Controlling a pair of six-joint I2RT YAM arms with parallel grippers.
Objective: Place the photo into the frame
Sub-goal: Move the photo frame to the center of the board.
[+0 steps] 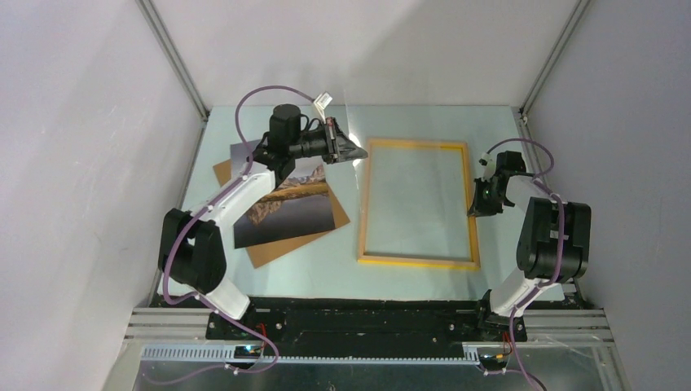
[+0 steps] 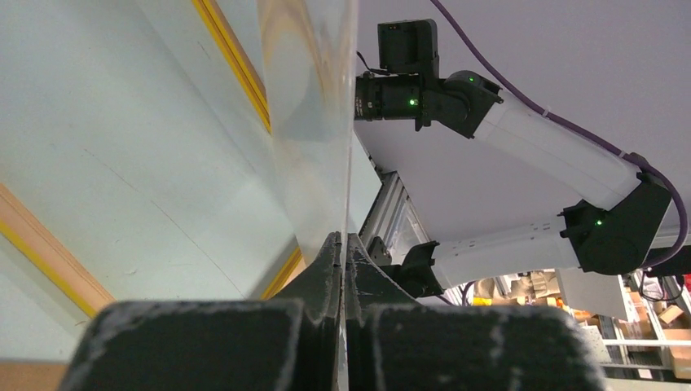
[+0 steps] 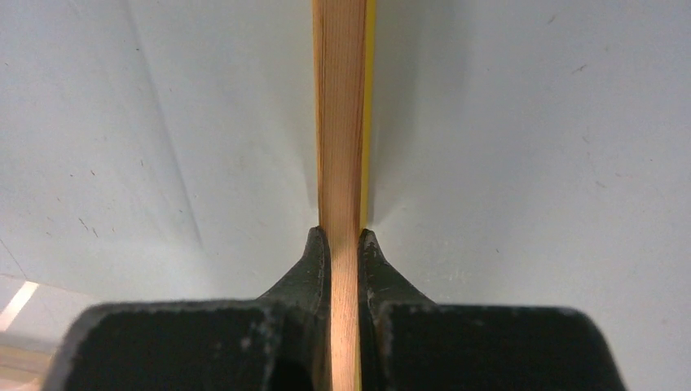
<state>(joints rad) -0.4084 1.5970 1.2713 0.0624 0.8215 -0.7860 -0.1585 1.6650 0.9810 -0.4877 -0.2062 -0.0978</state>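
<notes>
I see a flat, pale blue-green tabletop (image 1: 424, 281) enclosed on three sides by plain matte white wall panels (image 1: 350, 49). Silver aluminium corner posts (image 1: 173, 57) rise where the back panel meets each side panel. A black mounting plate (image 1: 358, 322) lies along the near edge, and in front of it a slotted silver metal rail (image 1: 191, 352). Lighting is even and diffuse; shadows are soft. In the left wrist view, beyond the enclosure, I note blurred shelving holding brown cardboard boxes (image 2: 666, 314).
</notes>
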